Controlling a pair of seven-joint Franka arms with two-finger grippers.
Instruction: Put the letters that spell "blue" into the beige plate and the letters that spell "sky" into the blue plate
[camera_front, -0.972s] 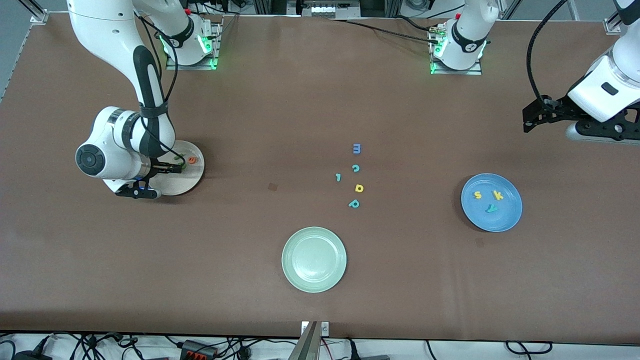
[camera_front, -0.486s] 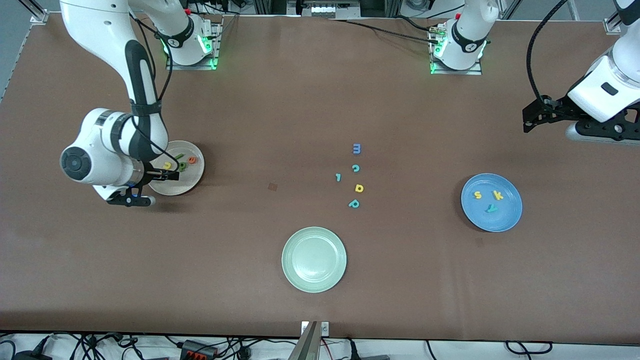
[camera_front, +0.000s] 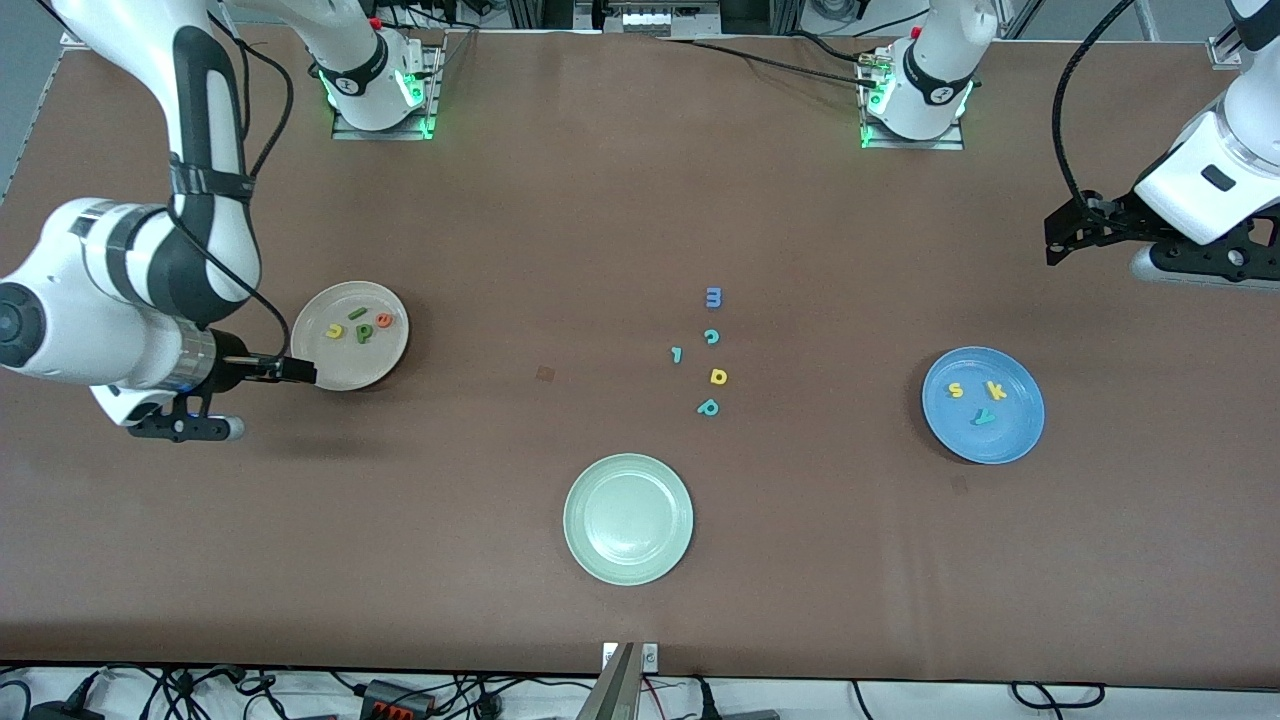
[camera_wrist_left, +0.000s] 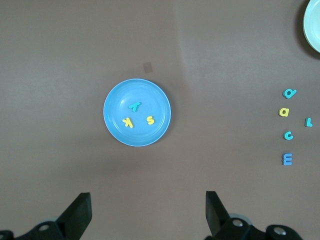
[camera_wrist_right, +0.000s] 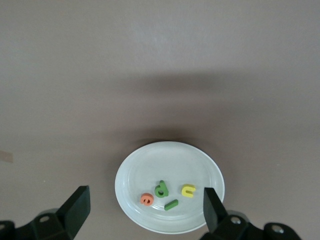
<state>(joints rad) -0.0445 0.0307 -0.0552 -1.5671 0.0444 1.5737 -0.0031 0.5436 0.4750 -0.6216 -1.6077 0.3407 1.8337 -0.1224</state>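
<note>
The beige plate (camera_front: 345, 365) (camera_wrist_right: 170, 160) holds the yellow u (camera_front: 335, 331) (camera_wrist_right: 188, 190), green bar (camera_front: 357, 313) (camera_wrist_right: 171, 204), green b (camera_front: 364, 331) (camera_wrist_right: 161, 189) and orange e (camera_front: 384, 320) (camera_wrist_right: 146, 199). My right gripper (camera_front: 295, 371) (camera_wrist_right: 146, 201) hangs open and empty above that plate's edge. The blue plate (camera_front: 1012, 432) (camera_wrist_left: 150, 95) holds the yellow s (camera_front: 956, 390) (camera_wrist_left: 149, 120), yellow k (camera_front: 996, 390) (camera_wrist_left: 128, 122) and teal y (camera_front: 984, 417) (camera_wrist_left: 135, 106). My left gripper (camera_front: 1056, 240) (camera_wrist_left: 148, 210) waits open and empty, high over the left arm's end of the table.
A pale green plate (camera_front: 628, 575) stands nearest the front camera, mid-table. Loose letters lie between the plates: blue m (camera_front: 713, 297), teal c (camera_front: 711, 336), a small teal letter (camera_front: 677, 354), yellow d (camera_front: 718, 376), teal p (camera_front: 708, 407).
My right arm has risen and drawn back from over the beige plate toward its own end of the table, uncovering the four letters. The left arm has not moved.
</note>
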